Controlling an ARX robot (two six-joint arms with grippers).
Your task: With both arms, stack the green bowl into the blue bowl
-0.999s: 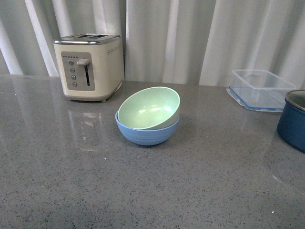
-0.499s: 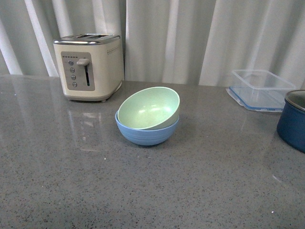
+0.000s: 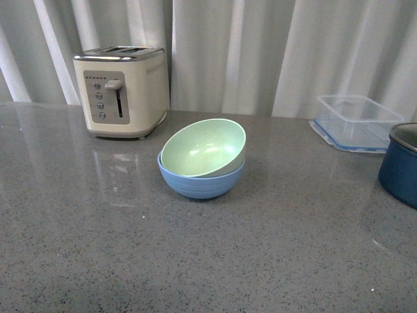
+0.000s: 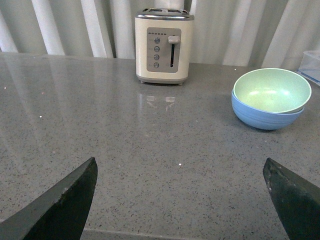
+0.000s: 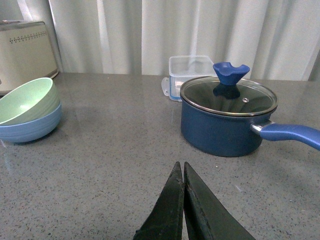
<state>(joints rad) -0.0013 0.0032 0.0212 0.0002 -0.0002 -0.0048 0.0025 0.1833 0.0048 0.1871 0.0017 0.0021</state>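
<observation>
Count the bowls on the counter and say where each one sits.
2. The blue bowl sits mid-counter, right of the toaster. The green bowl rests tilted inside it. No others show.

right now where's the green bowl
In the front view the green bowl sits tilted inside the blue bowl near the counter's middle, right of the toaster and left of the clear container.

Change since the earlier front views: none visible. Green bowl (image 3: 203, 148), tilted inside blue bowl (image 3: 201, 182): position and tilt unchanged. Counter (image 3: 130, 248) contents: unmoved. Arms: outside the front view throughout
</observation>
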